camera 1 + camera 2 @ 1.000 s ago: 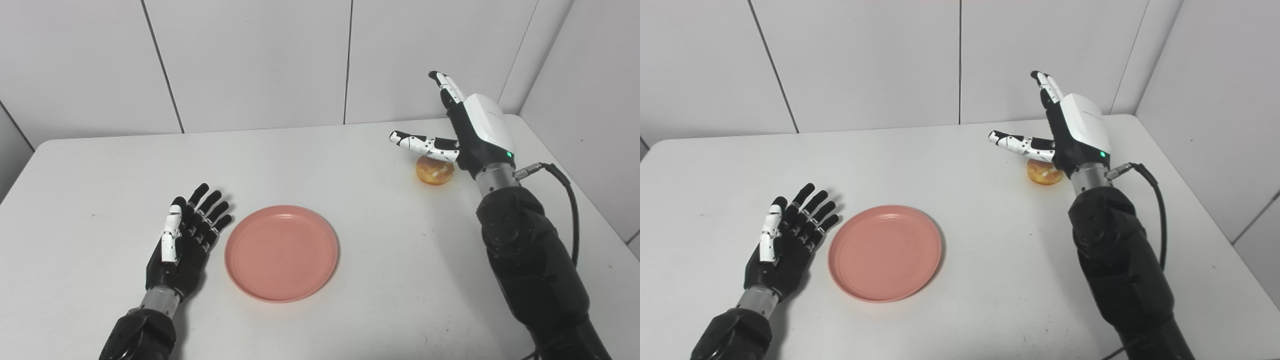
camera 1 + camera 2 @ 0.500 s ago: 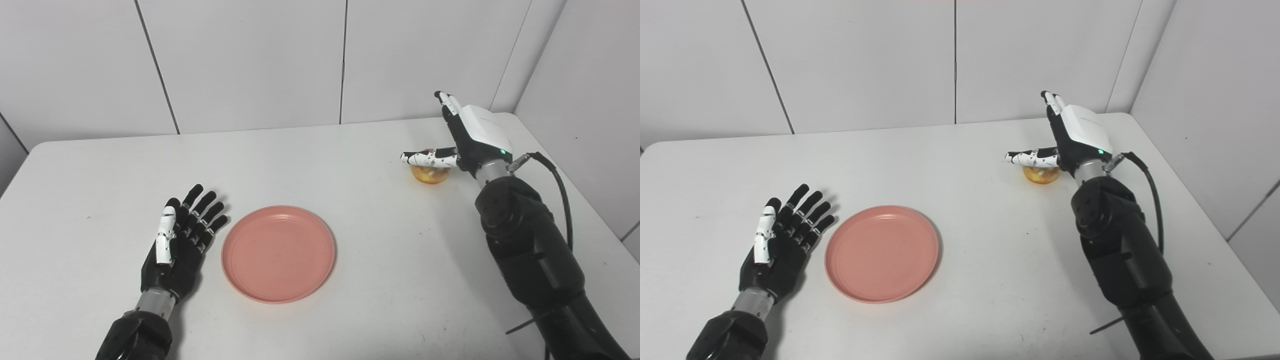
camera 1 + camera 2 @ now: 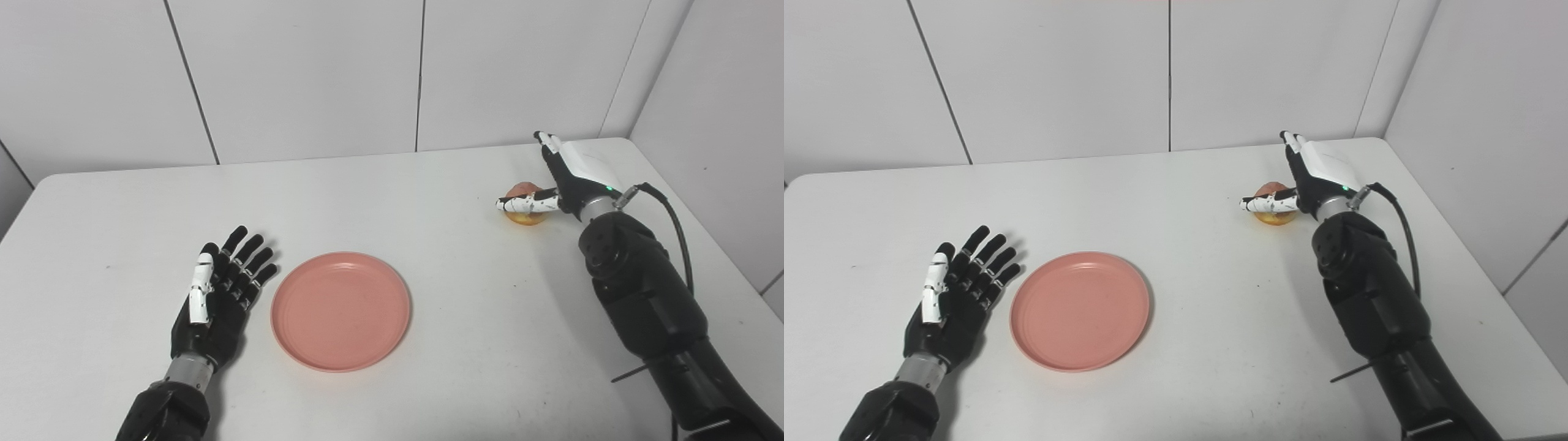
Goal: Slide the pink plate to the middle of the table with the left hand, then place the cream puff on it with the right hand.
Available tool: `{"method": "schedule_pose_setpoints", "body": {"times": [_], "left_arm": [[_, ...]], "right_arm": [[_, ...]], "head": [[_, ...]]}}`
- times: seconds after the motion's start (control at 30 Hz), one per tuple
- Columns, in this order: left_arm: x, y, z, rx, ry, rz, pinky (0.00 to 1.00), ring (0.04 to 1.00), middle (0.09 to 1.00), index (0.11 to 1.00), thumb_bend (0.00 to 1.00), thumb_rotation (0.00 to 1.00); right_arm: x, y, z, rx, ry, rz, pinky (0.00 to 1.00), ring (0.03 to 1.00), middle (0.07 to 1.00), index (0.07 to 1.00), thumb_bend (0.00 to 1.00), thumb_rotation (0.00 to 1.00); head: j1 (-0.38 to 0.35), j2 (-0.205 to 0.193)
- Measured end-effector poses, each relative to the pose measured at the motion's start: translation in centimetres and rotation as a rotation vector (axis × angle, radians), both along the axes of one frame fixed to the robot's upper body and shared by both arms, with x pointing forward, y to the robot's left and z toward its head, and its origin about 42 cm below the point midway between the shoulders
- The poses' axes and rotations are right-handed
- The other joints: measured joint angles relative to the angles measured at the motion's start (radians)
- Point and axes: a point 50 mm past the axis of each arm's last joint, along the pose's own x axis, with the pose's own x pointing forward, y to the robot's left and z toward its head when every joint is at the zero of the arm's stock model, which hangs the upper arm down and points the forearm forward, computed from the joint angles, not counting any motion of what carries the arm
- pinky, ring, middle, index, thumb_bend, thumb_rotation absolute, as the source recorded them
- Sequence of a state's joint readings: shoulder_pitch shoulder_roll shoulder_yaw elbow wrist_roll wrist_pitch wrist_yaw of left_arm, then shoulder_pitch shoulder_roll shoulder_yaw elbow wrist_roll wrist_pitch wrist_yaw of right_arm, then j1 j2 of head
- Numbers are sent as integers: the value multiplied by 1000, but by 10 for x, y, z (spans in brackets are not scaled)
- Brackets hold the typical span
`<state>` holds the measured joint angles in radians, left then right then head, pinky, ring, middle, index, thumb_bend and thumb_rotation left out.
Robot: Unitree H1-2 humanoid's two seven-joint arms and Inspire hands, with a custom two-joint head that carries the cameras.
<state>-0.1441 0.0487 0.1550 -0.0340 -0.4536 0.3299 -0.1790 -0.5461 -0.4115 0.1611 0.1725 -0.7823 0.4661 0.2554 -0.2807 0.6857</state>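
The pink plate lies flat near the middle of the white table, towards the front. My left hand rests open on the table just left of the plate, fingers spread, touching nothing. The cream puff sits at the back right. My right hand is open and low at the puff: its thumb lies across the puff's front and its fingers stand behind and right of it, not closed on it. In the right eye view the puff shows under the thumb.
The white table ends at a wall behind and a wall on the right. A black cable loops from my right wrist near the right edge.
My right hand has come down from above the cream puff to its level, thumb now across its front. The left hand and the plate have stayed put. The camera shifted slightly.
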Motion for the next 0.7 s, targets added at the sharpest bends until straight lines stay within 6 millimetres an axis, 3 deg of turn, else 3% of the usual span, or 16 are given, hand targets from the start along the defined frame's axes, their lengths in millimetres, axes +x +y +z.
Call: {"method": "schedule_pose_setpoints", "body": {"times": [0.7], "left_arm": [[0,1,1,2,0,4,887,885,896,887,384,1000]], "right_arm": [[21,0,-21,11,63,-16,730,879,950,935,883,469]], "head": [[11,8]]}}
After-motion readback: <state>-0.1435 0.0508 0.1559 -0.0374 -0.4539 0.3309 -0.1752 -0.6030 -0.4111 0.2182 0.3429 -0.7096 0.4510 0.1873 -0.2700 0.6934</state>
